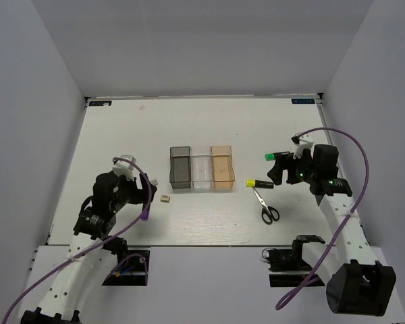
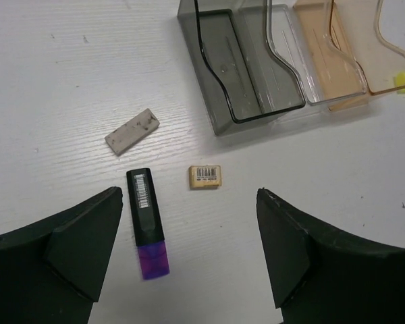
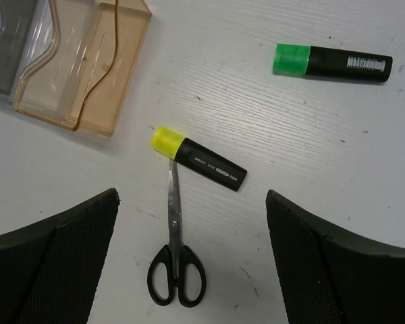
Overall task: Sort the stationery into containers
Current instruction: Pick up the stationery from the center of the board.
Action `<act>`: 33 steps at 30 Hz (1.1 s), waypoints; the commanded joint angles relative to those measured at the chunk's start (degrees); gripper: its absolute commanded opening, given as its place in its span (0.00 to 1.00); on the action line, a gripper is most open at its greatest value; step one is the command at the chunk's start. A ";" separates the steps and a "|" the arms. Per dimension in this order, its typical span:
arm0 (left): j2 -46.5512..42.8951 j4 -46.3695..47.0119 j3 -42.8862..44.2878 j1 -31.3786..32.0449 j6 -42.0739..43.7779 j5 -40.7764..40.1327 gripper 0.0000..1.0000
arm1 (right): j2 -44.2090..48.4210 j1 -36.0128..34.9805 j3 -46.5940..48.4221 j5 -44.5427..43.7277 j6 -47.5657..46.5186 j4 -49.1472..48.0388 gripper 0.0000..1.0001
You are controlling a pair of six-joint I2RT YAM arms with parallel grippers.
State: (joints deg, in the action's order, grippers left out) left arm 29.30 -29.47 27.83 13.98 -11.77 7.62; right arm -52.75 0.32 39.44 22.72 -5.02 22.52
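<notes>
Hovering spread and empty, left pincer [image 2: 189,250] and right pincer [image 3: 192,250] are pictured; the yellow-capped marker [image 3: 199,160] is best pinched squarely across its barrel.

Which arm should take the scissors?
Right. The scissors lie right of the bins, framed by the open right gripper in its wrist view. The left gripper is on the bins' other side, by the eraser.
</notes>
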 commanded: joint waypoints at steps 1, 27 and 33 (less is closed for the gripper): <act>0.32 1.43 0.12 0.00 1.40 3.72 0.90 | 2.30 0.03 -0.94 2.59 -1.31 -1.16 0.90; 51.99 -4.28 26.21 -0.88 13.40 -2.97 0.56 | 1.25 0.03 0.64 -1.28 -17.04 8.50 0.89; 60.26 -2.60 28.05 -1.15 22.40 -1.03 0.53 | 1.25 0.21 0.90 -0.75 -17.22 8.94 0.89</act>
State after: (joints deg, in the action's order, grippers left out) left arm 87.68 -32.34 53.06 13.19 2.76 4.73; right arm -52.12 0.32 38.85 20.18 -21.45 30.57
